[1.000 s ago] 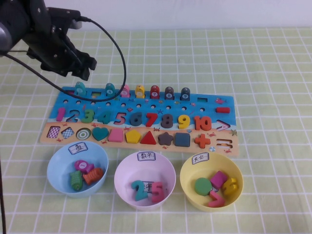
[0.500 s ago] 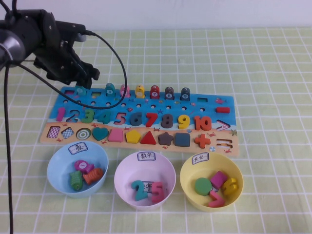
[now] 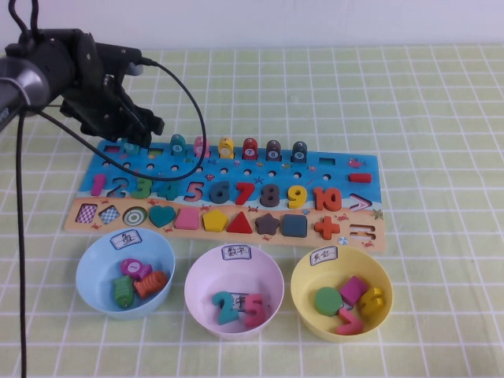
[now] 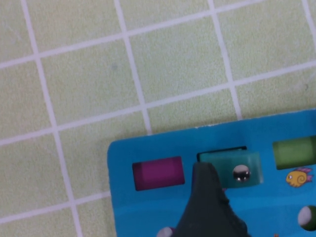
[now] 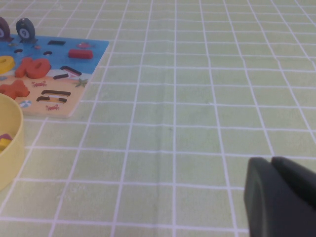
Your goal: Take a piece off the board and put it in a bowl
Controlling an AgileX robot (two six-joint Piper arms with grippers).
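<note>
The board (image 3: 346, 179) lies across the table's middle, with a row of fish pieces standing along its far edge. The teal fish piece (image 3: 129, 146) stands at the far left of that row, half hidden under my left gripper (image 3: 134, 134). In the left wrist view the piece (image 4: 232, 167) sits in its slot with its pale round mark showing. One dark finger (image 4: 207, 202) is right beside it and the other finger is out of frame, so the gripper looks open around it. The light blue bowl (image 3: 88, 264) stands near the board's left end. My right gripper (image 5: 276, 197) is shut and empty over bare cloth.
The blue bowl holds three fish pieces (image 3: 134, 282). A pink bowl (image 3: 197, 272) with numbers and a yellow bowl (image 3: 303, 277) with shapes stand to its right. Other fish pieces (image 3: 226, 146) line the board's far edge. The left arm's cable (image 3: 197, 102) loops over the board.
My left gripper has come down and slightly back onto the board's far left corner, over the teal fish piece. Board, bowls and right arm have not moved.
</note>
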